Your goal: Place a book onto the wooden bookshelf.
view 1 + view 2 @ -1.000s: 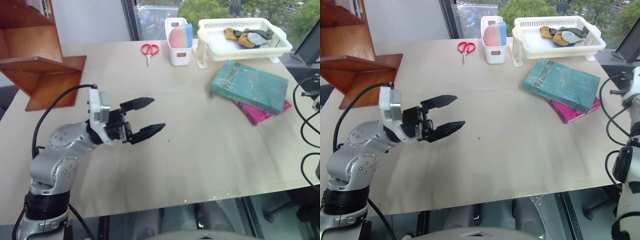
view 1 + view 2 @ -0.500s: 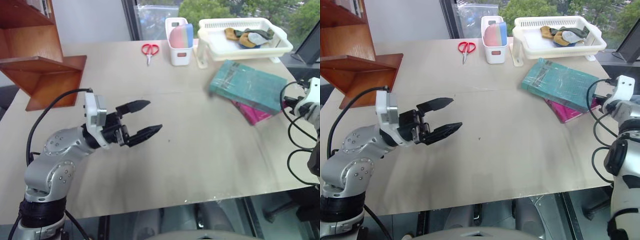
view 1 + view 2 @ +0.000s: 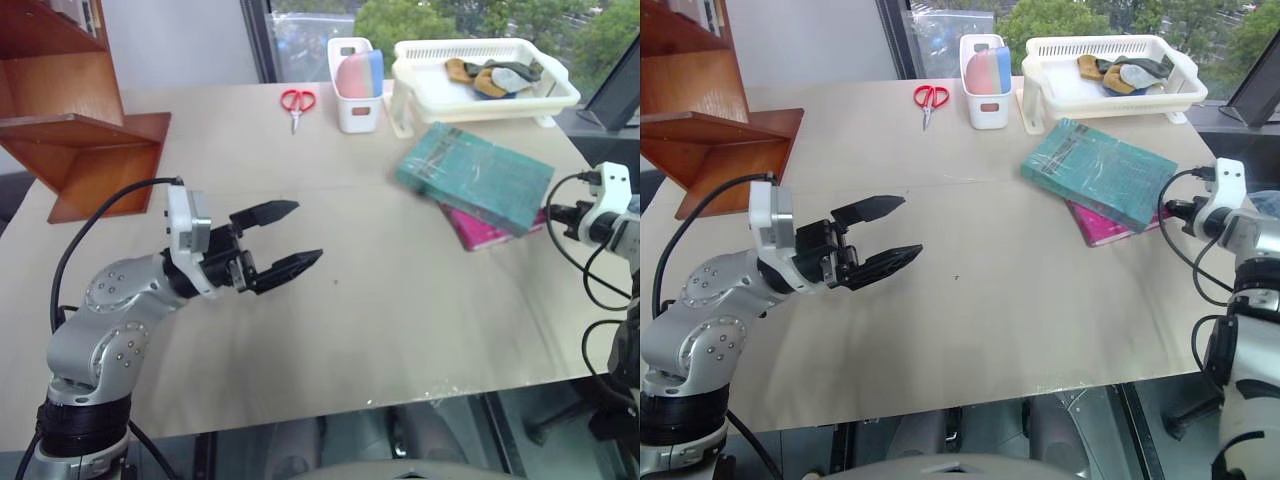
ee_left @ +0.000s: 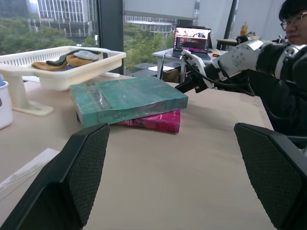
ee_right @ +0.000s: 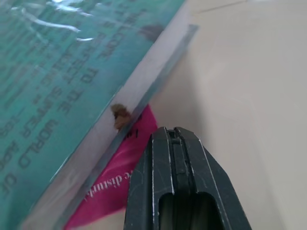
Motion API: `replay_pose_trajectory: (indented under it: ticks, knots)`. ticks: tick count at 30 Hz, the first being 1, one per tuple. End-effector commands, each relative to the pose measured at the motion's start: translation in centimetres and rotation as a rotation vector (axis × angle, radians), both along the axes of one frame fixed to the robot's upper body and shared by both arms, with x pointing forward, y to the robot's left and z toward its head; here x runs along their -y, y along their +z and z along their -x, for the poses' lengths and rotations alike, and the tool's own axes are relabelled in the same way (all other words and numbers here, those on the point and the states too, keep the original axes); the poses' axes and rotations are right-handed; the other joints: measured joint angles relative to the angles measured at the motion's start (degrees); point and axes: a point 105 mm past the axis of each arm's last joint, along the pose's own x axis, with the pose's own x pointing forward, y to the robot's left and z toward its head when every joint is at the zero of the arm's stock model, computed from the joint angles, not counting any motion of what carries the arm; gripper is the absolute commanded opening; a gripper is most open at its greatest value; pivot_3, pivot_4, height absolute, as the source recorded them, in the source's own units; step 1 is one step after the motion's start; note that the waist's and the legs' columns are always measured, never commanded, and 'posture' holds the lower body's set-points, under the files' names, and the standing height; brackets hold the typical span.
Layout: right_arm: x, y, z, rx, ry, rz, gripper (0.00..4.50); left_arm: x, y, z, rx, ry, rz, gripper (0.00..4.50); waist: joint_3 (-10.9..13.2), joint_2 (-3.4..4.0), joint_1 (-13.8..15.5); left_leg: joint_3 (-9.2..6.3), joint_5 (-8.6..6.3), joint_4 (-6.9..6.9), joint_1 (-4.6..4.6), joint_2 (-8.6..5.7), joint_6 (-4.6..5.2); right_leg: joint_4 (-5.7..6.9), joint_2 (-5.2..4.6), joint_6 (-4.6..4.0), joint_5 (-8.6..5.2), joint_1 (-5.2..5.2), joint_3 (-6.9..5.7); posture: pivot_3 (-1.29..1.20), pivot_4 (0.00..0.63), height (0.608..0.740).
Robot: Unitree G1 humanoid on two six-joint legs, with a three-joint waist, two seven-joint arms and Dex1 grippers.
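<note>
The right claw [image 3: 1168, 208], pinched shut and empty, has swung in from the frame's right edge against the thick teal-green book [image 3: 1099, 174], nudging it leftward across the beige worktop [image 3: 990, 300], far from the reddish-brown wooden bookshelf [image 3: 710, 130] at upper left, while the left claw [image 3: 895, 230] hovers wide open, empty.

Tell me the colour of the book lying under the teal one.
Magenta-pink; the pink book shows best in the left wrist view.

Book [image 3: 1097, 172]: glossy teal cover under shiny film. Bookshelf [image 3: 75, 120]: polished reddish wood. Basket [image 3: 484, 88]: white plastic. Table [image 3: 380, 300]: matt beige.
</note>
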Motion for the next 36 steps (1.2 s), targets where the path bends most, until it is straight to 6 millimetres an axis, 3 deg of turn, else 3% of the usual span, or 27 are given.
replay_pose_trajectory:
  ticks: [1,6,11,16,22,25,31,32,36]
  knots:
    - [-3.2,-3.0,1.3,-0.106,0.082,-0.048,0.02,-0.1,1.0,0.3,0.047,-0.018,0.004,4.5,-0.09,-0.12,-0.01,-0.01,0.0,0.0,0.01,0.01,0.0,0.03,0.01,0.0,0.0,0.0,-0.01,0.0,0.15,0.74]
    - [-5.2,-3.2,2.6,-0.109,0.117,-0.074,0.02,-0.3,0.9,0.2,0.05,-0.018,0.002,4.5,-0.27,-0.37,-0.03,0.01,0.0,0.01,0.11,0.05,0.0,0.17,0.05,-0.01,0.0,0.0,0.02,0.0,0.15,0.74]
    - [-4.5,-2.3,3.7,-0.082,0.084,-0.052,0.02,-0.6,0.9,0.2,0.051,-0.013,-0.001,4.5,-0.26,-0.34,0.3,-0.01,0.0,0.05,0.09,0.05,0.0,0.24,0.03,-0.01,0.0,0.0,0.0,0.0,0.15,0.74]
    - [-3.5,2.6,4.7,0.062,0.17,0.053,0.02,-0.7,0.8,0.2,0.047,-0.002,-0.002,4.5,0.02,0.11,0.62,0.01,0.0,0.12,-0.11,-0.02,0.0,0.2,-0.04,-0.01,0.0,-0.11,-0.01,0.0,0.15,0.74]
    - [-4.5,8.9,2.9,0.265,0.239,0.135,0.02,-0.2,1.0,0.0,0.05,-0.01,-0.001,4.5,0.1,0.24,0.12,-0.01,0.0,0.11,-0.1,-0.01,0.01,0.24,0.0,-0.01,-0.01,-0.19,0.02,0.0,0.15,0.74]
    - [-5.0,9.7,1.8,0.291,0.281,0.204,0.82,-0.1,1.1,-0.1,0.054,-0.013,-0.003,4.5,0.12,0.24,0.21,0.04,0.0,0.11,-0.12,-0.01,0.01,0.25,0.0,0.0,-0.01,-0.24,0.06,0.0,0.15,0.74]
    - [-4.1,9.9,-2.1,0.304,0.172,0.221,3.59,-1.0,0.3,0.2,0.049,-0.005,-0.003,4.5,0.14,0.21,0.47,0.06,0.0,0.1,-0.25,-0.03,0.01,0.13,-0.03,-0.01,-0.01,-0.3,0.05,0.0,0.15,0.74]
    - [-4.1,10.0,-2.6,0.306,0.165,0.219,3.87,-1.3,0.1,0.3,0.047,-0.003,-0.004,4.5,0.16,0.24,0.43,0.09,0.0,0.09,-0.26,-0.03,0.01,0.13,-0.03,-0.01,-0.01,-0.34,0.1,0.0,0.15,0.74]
    - [-3.7,10.6,-5.0,0.32,0.072,0.19,3.87,-2.2,-0.5,0.4,0.045,0.004,-0.004,4.5,0.28,0.32,0.18,0.21,0.0,-0.03,-0.27,-0.03,0.0,0.14,-0.02,-0.01,-0.01,-0.48,0.2,0.0,0.15,0.74]
